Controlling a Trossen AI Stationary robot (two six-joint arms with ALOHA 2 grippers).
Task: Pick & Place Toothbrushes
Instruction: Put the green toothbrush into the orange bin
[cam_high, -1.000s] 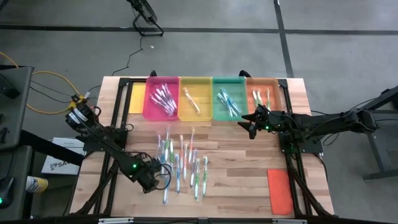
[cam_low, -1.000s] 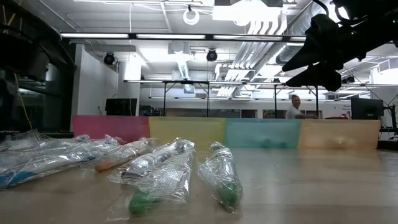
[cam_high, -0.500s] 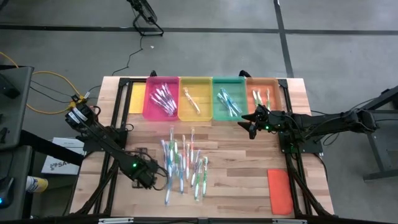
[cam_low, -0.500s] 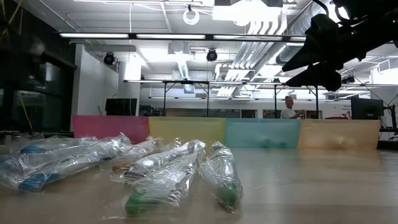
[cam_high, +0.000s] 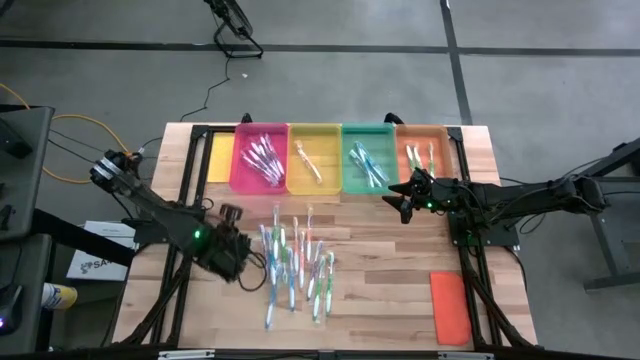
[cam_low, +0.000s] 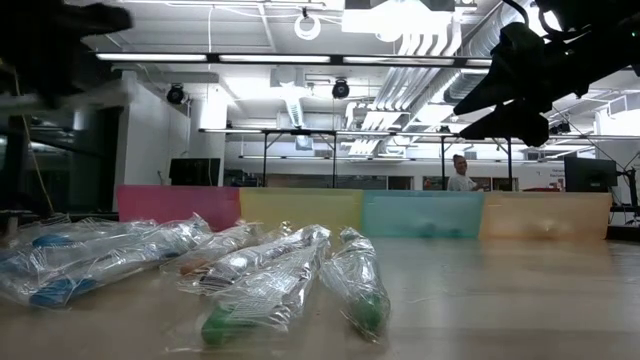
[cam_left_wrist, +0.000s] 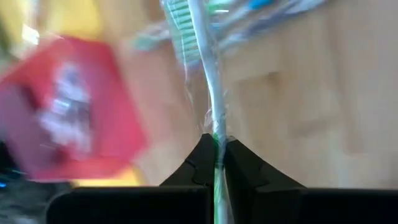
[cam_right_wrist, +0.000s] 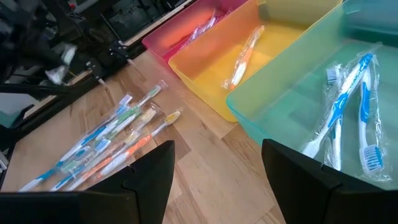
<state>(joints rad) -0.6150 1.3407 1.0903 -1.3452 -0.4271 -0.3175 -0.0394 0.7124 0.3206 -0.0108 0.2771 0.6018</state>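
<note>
Between the left gripper's (cam_left_wrist: 216, 163) clenched fingers: one green toothbrush (cam_left_wrist: 202, 74); several lie binned, a loose pile (cam_high: 295, 262) beside it remains.

Four trays (cam_high: 314, 182), pink, yellow, teal and orange, line the wooden table's (cam_high: 390, 280) far edge; an orange lid (cam_high: 451, 306) lies near.

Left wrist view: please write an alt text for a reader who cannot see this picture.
The left gripper is shut on a wrapped green toothbrush, whose thin handle runs up from between its two dark fingers. Beyond lie the wooden table, a blurred pink tray and more toothbrushes.
</note>
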